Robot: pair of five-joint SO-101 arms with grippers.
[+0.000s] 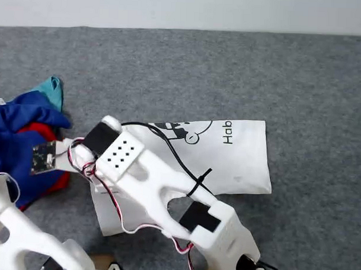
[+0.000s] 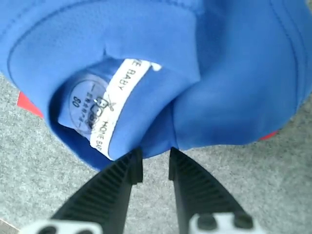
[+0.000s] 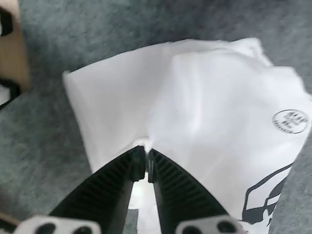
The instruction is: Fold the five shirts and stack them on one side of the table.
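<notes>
A white printed shirt lies flat at the middle of the grey table. My right gripper is shut on the white shirt's edge, with a pinch of cloth between the jaws. The right arm reaches across that shirt's near left part. At the table's left lies a heap: a blue shirt, a red one and a teal one. My left gripper is open a little at the blue shirt's collar edge, beside its white label. Carpet shows between the jaws.
The left arm rises from the near left corner. A tan wooden piece sits at the table's near edge by the arm bases. Bare grey carpet spreads over the far and right parts.
</notes>
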